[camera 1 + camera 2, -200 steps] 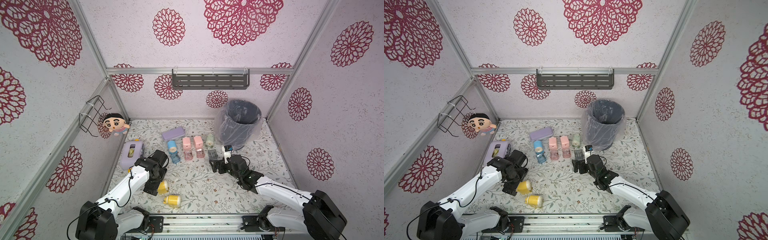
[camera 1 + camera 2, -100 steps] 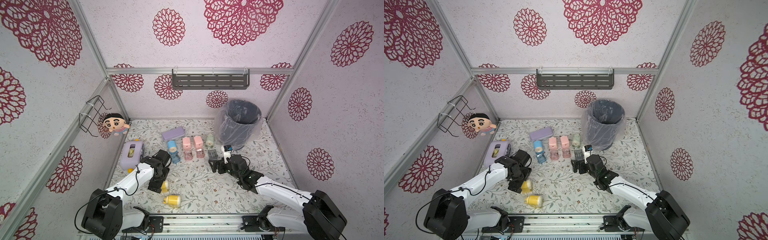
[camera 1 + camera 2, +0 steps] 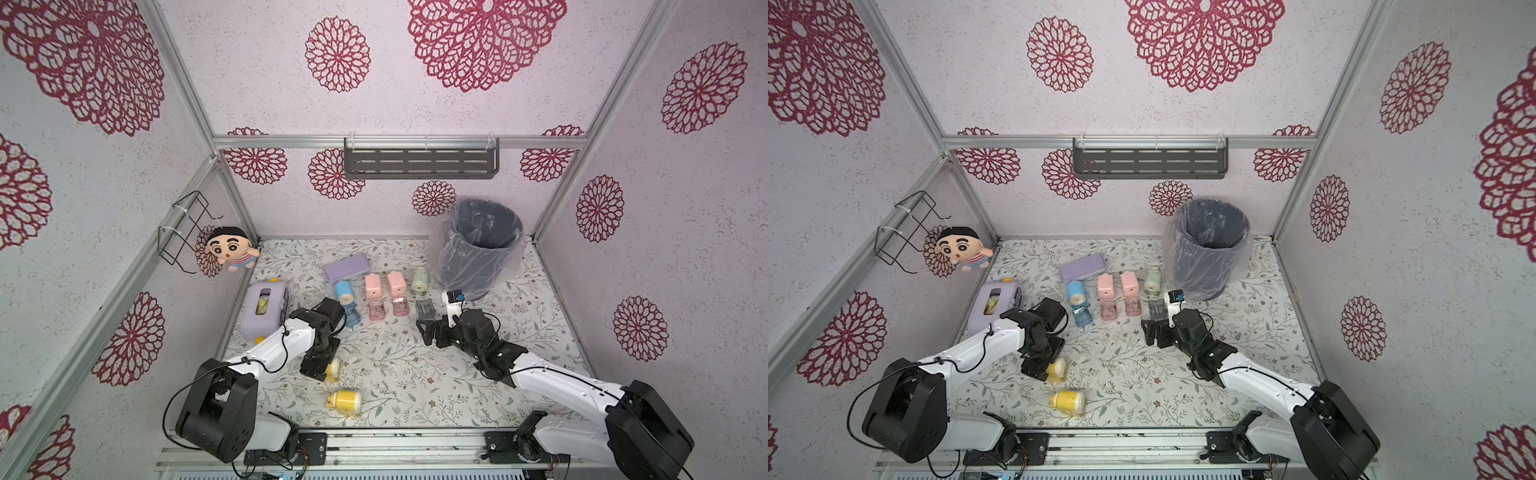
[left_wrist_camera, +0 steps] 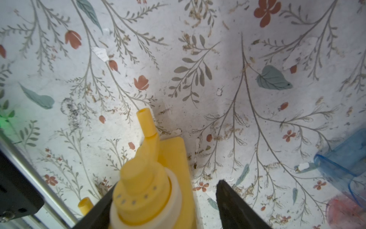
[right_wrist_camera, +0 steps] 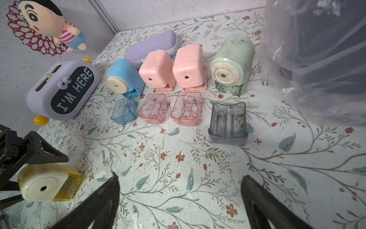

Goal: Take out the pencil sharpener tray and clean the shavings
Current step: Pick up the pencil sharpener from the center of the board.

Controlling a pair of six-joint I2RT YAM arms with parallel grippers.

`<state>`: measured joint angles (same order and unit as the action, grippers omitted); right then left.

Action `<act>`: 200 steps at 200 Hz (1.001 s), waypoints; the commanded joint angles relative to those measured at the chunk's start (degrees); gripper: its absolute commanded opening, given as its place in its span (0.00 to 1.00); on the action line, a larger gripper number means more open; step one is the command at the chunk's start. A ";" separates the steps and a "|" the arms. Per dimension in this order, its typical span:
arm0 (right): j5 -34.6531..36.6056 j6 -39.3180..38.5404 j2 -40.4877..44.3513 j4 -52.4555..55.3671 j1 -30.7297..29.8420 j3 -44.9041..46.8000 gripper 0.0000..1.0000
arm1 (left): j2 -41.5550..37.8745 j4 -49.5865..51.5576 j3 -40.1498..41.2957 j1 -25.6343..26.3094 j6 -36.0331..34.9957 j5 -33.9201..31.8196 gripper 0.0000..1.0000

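- Yellow pencil sharpener [image 5: 44,185]: a cream front face with one pencil hole, resting on the floral mat [image 5: 198,178] near its front left; seen in both top views [image 3: 333,370] [image 3: 1057,369].
- Tray [image 5: 74,183]: amber and translucent, still seated in the sharpener's body.
- Shavings [image 4: 234,131]: fine tan flakes scattered thinly over the mat, with a small cluster inside a grey tray [image 5: 227,136] standing apart.
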<state>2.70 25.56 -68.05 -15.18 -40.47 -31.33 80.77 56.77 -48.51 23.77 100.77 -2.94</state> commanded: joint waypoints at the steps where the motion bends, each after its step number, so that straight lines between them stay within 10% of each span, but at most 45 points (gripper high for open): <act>1: -0.65 0.44 1.27 -1.63 0.40 0.13 0.99 | 0.52 -0.73 -0.87 0.79 3.56 2.60 0.69; 70: 2.82 -2.59 5.25 -8.49 0.39 5.44 0.99 | -1.13 1.88 -5.57 1.28 1.33 1.88 0.43; 200: -2.58 -8.63 8.16 -21.58 0.39 12.56 0.99 | -0.09 8.31 -22.97 4.04 -8.31 3.40 0.37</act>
<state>-0.16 17.96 -60.34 -34.54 -40.38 -18.85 80.60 64.53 -69.63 26.37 93.78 -0.51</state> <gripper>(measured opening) 0.988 0.505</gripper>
